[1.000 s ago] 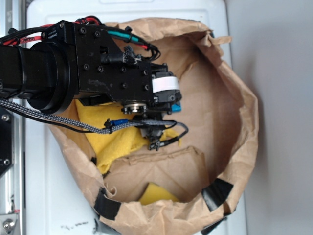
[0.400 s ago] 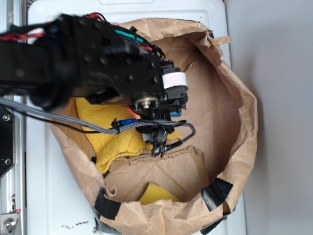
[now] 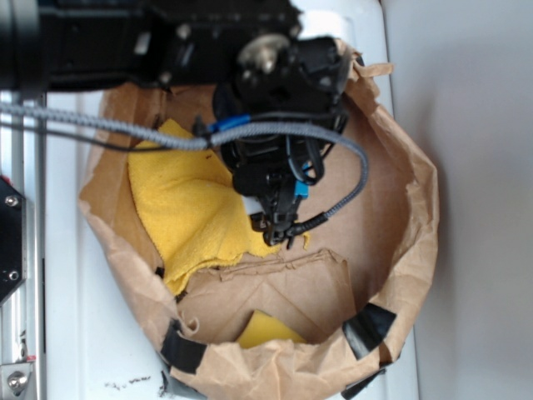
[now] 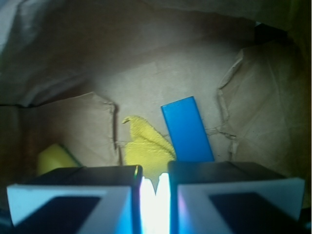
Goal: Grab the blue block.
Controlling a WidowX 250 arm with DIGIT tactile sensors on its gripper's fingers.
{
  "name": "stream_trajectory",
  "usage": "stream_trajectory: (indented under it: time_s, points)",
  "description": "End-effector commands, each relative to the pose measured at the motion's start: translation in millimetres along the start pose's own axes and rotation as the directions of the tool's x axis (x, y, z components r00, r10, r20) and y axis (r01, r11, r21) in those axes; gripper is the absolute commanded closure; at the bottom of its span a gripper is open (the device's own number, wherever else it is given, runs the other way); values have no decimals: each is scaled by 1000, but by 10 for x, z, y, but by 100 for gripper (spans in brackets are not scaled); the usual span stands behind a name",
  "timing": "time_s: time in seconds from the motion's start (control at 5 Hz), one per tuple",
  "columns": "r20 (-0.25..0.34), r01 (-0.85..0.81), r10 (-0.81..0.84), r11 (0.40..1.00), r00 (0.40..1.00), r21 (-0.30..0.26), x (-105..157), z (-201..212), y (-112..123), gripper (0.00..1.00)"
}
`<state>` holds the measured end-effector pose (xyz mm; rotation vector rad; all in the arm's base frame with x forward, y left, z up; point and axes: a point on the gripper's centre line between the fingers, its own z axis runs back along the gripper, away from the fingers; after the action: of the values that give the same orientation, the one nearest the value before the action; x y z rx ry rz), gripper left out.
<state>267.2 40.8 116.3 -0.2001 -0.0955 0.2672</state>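
Note:
The blue block (image 4: 187, 129) lies flat on the brown paper floor of the bag, ahead of the gripper and slightly to the right, its near end beside the yellow cloth (image 4: 146, 148). In the wrist view my gripper (image 4: 155, 170) hangs above the cloth's edge with its jaws close together, only a thin slit between them and nothing held. In the exterior view the gripper (image 3: 279, 208) points down into the bag and the arm hides the blue block.
The torn brown paper bag (image 3: 404, 208) rings the work area with raised, crumpled walls. The yellow cloth (image 3: 187, 208) fills its left side. A folded paper flap (image 3: 275, 287) lies under a second yellow patch (image 3: 266, 329) at the front.
The arm has swung toward the top of the exterior view and the wrist has tilted down, so the gripper now points into the bag over the cloth's edge.

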Motion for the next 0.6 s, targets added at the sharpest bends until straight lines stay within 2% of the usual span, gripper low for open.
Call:
stream_trajectory:
  time_s: [0.0, 0.2, 0.4]
  points:
    - [99, 38, -40, 999, 994, 20, 104, 167, 85, 0]
    - [112, 53, -61, 996, 992, 75, 246, -116, 166, 0]
    - [71, 61, -70, 991, 995, 121, 347, -387, 237, 0]
